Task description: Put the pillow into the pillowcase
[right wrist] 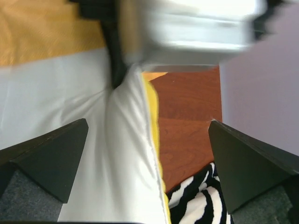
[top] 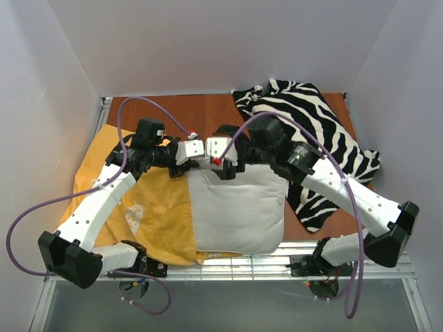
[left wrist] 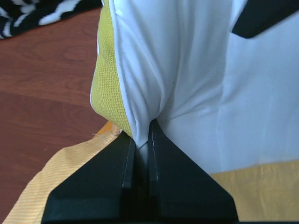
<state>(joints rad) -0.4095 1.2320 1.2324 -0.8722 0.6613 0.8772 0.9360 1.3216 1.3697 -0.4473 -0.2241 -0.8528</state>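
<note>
Two big fabrics cover much of the brown bench (top: pixel 208 111): the orange pillowcase (top: pixel 156 207) spread flat on the left and a zebra cloth (top: pixel 311 131) heaped at the far right. Between them, toward the near edge, lies the white pillow (top: pixel 239 211), its left part resting on the pillowcase's right side. At the pillow's far edge the left claw (left wrist: pixel 141 135) is pressed together, pinching a fold of white cover beside the yellow-green band, while the right claw (right wrist: pixel 148 123) stands spread wide just beside it, gripping nothing.
</note>
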